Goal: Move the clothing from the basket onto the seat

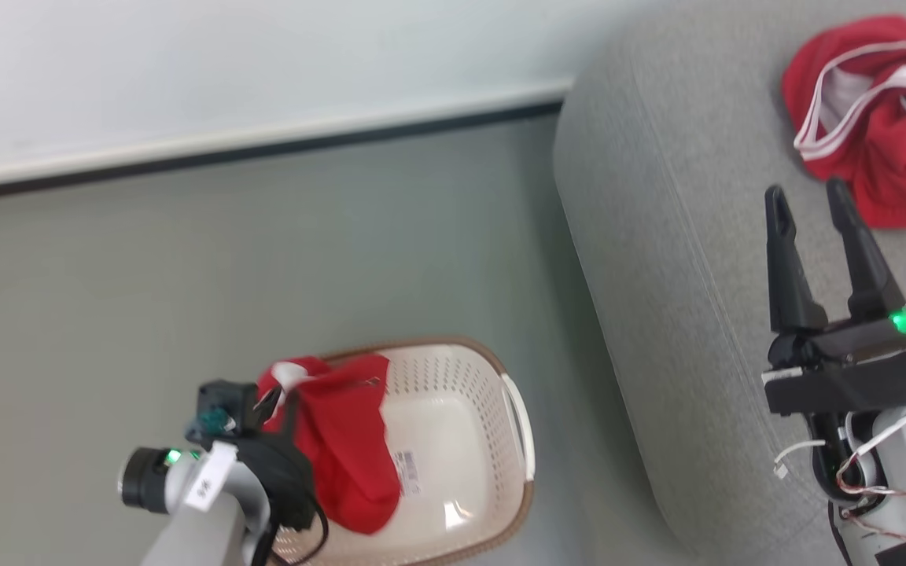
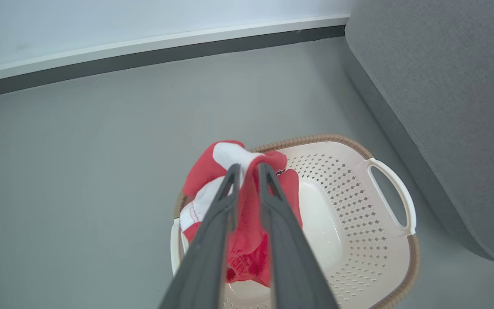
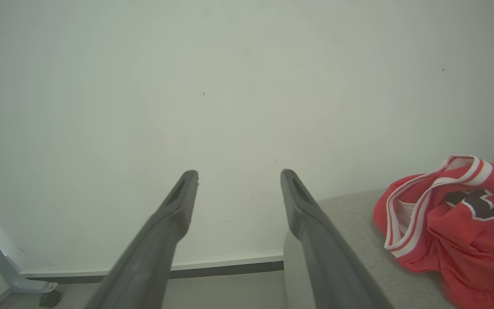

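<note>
Got one red garment (image 1: 343, 440) being let go by the left gripper (image 2: 249, 168), dangling lengthwise over the basket (image 1: 492, 377). Gotta swing right from there to reach the seat (image 1: 657, 236), next to the other garment (image 1: 878, 118) already dumped there. Holding nothing in the right gripper (image 1: 806, 190), spread wide, parked over the seat.

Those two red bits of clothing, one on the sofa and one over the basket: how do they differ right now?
The loose garment lies crumpled on the sofa, touched by nothing; the held garment is being let go by the left gripper over the basket. The loose garment shows a dark logo and striped trim; the held garment shows plain red with a white patch. Both are bright red with white.
</note>
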Controlling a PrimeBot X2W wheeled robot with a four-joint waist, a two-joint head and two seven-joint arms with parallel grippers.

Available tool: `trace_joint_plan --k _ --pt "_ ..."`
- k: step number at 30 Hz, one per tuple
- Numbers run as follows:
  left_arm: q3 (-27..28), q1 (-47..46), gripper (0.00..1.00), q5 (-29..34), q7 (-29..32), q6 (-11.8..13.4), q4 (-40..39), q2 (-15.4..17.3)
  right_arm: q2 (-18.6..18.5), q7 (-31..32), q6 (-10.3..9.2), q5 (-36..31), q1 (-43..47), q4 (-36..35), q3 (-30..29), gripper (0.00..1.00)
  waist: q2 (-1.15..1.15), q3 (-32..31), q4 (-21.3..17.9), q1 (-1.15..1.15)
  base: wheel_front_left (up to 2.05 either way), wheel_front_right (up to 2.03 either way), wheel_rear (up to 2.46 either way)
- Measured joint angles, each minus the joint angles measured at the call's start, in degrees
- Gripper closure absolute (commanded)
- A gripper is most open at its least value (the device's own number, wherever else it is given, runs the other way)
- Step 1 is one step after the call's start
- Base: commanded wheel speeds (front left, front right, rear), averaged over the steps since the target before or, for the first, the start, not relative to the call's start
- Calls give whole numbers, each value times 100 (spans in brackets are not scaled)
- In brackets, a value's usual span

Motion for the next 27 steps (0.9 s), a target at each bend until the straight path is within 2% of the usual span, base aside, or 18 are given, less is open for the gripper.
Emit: trace_joint_plan --k 11,23,27 --pt "-534 716 0 -421 -30 -83 -926 1 11 0 0 -12 614 -21 -24 0 0 -857 309 0 0 0 0" --pt "-155 1044 0 -495 -32 -54 -2332 11 -68 0 0 -113 1009 -313 -142 0 -1 -1429 605 0 0 0 0" --pt "12 1269 0 -499 -32 29 -2883 136 -98 0 0 -123 1122 -392 -191 0 -1 -1497 666 0 0 0 0"
